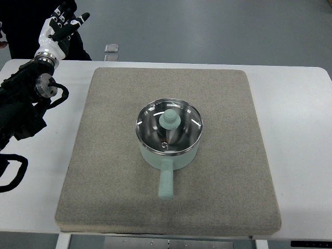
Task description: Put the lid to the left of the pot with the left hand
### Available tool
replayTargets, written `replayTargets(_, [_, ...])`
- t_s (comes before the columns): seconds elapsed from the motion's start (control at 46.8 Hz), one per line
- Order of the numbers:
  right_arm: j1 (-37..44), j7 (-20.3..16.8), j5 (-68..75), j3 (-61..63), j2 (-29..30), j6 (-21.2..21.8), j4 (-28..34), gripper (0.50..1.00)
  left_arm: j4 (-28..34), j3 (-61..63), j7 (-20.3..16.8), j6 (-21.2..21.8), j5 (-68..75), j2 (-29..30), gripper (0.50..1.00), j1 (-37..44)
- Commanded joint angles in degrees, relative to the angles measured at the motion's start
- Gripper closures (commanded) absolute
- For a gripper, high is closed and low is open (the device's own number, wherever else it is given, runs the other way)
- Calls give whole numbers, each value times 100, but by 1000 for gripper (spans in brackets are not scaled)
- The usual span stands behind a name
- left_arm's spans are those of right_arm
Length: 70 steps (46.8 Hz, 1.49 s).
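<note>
The pot [169, 139] is seen at the centre of the grey mat [104, 171] on the white bench [301, 129], its handle pointing to 6 o'clock, and the glass lid [169, 127] is seated on its rim with the pale green knob [169, 119] upright at the middle. The left robot hand [62, 27] is held well away at about 10 o'clock, beyond the mat's corner, fingers spread and nothing grasped. The reach is judged not yet begun. The knob is best approached from above and pinched squarely, the lid lifted straight, then set flat on bare mat at 9 o'clock, clear of the pot wall. The right arm is not seen.
</note>
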Motion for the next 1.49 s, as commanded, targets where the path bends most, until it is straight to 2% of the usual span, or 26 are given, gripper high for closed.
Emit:
replayTargets(0.0, [3,0,-3,-2,0,0,0,579,0,0,0,-11,1,0,506,0])
replayTargets(1.175, [3,0,5,7,0,0,0,579,-70,0,0,-125,1,140,506,0])
replayTargets(1.345, [3,0,-3,-2,0,0,0,579,-70,8,18,-362,1,290,506,9])
replayTargets(1.474, [3,0,6,-2,0,0,0,579,-70,61,9,-389,1,316,506,9])
